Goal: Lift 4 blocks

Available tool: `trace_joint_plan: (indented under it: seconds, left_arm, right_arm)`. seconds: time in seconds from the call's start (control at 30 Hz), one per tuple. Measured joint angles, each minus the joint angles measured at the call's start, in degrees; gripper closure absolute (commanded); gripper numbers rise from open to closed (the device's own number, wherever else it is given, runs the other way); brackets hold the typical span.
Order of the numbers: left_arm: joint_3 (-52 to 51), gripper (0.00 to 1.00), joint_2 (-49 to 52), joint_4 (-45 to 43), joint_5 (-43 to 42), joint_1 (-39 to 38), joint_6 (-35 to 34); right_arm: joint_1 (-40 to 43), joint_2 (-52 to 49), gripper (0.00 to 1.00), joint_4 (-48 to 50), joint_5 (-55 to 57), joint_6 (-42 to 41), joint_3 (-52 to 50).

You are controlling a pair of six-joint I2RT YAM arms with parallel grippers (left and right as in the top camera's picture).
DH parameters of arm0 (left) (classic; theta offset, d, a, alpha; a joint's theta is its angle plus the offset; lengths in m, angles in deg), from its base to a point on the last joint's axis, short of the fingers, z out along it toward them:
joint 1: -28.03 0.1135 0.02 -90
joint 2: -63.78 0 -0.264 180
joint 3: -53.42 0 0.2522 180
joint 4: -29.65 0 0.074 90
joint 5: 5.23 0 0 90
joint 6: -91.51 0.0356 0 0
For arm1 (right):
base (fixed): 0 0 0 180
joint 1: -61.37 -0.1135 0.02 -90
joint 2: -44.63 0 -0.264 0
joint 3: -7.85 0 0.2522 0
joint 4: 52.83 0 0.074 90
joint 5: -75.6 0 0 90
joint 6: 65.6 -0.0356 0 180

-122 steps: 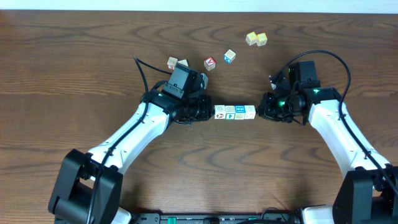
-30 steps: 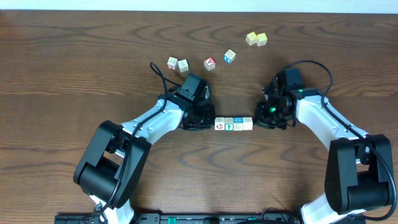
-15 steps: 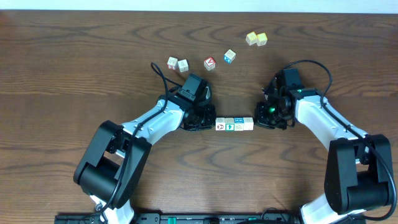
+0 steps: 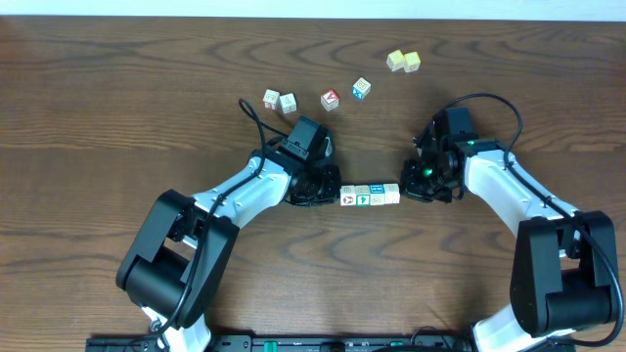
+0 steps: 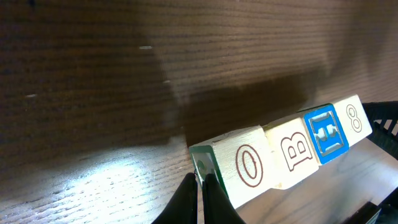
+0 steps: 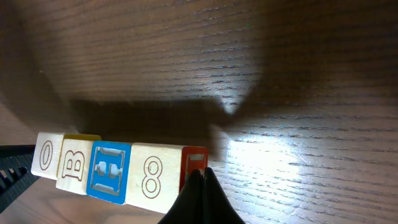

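left gripper [image 4: 335,194] and right gripper [image 4: 404,191], clenched, reach inward, pressing ends of the blocks [image 4: 370,196].

4 blocks [image 4: 370,196] lowered, row shifted nearer

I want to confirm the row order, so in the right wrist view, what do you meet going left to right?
O block → B block → blue-faced block → 8 block → right end effector, shut.
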Motion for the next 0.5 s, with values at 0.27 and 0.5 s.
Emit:
trace_joint_plan:
  seconds: [0.27, 0.5]
  left_arm:
    - [0.0, 0.93, 0.0, 0.2, 0.0, -0.2, 0.0]
    - [0.0, 0.93, 0.0, 1.1, -0.4, -0.5, 0.0]
  right_arm:
    - [0.0, 0.0, 0.99, 0.0, 0.2, 0.0, -0.5]
    - [-0.3, 0.0, 0.99, 2.7, -0.2, 0.0, -4.7]
